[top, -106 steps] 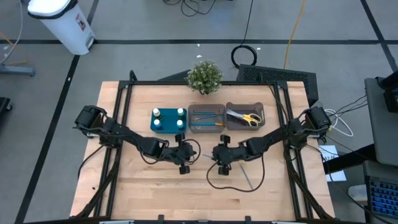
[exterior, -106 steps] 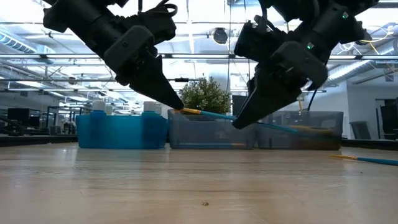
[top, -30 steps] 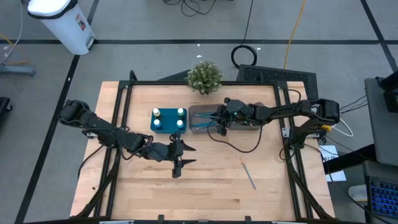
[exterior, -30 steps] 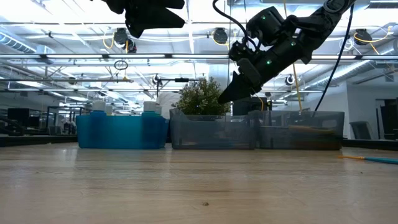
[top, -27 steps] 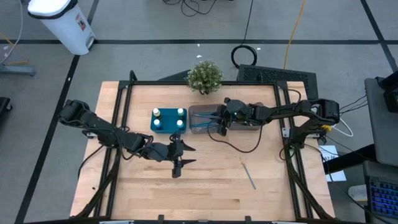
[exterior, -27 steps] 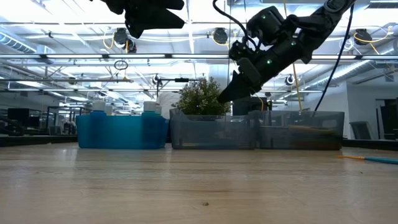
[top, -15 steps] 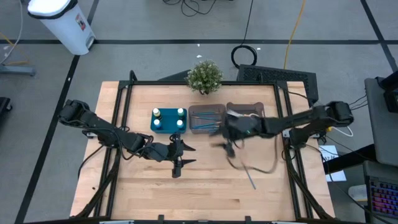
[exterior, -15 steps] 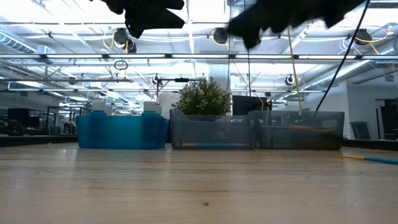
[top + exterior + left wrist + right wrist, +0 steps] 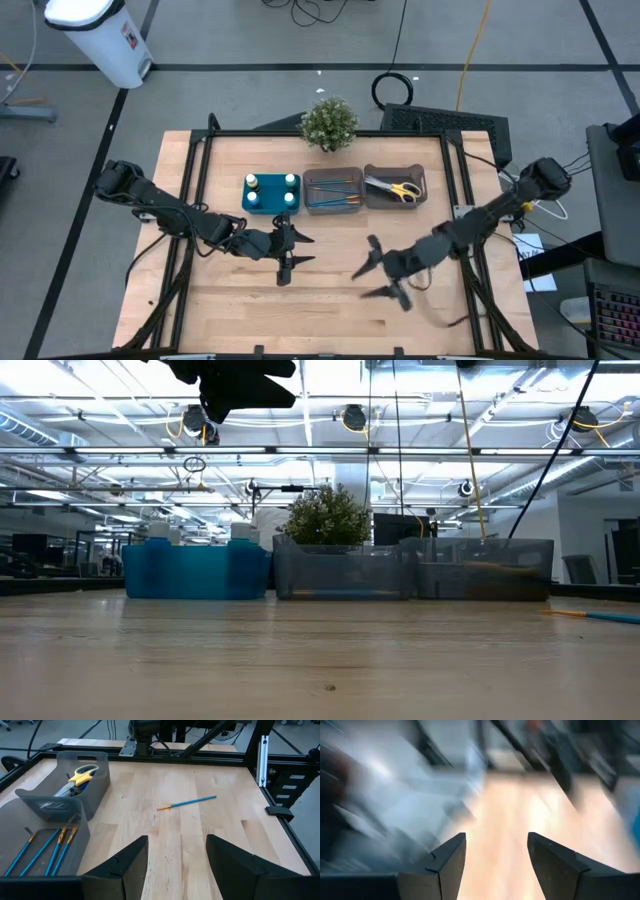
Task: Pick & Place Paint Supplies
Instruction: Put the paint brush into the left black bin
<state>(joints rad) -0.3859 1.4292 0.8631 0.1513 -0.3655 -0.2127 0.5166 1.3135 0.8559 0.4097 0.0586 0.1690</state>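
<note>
One thin blue brush (image 9: 187,802) lies flat on the bare wood, also seen as the brush (image 9: 590,616) at the right of the low view. My right gripper (image 9: 368,275) hovers open above that spot, nothing between its fingers (image 9: 445,865). My left gripper (image 9: 300,250) hangs open and empty over the table's middle, raised well clear. Several blue brushes (image 9: 47,850) lie in the left grey bin (image 9: 332,190). Yellow-handled scissors (image 9: 400,188) lie in the right grey bin. White-capped bottles (image 9: 270,185) stand in the teal tray (image 9: 268,203).
A small potted plant (image 9: 329,123) stands behind the bins at the far edge. A black frame (image 9: 200,150) runs round the table. Open wood lies along the near half of the table (image 9: 300,320).
My right gripper has swung away from above the brush bin toward the table's near right, rising out of the low view, and its fingers have spread open. The brushes stay in the bin. My left gripper has risen and partly opened.
</note>
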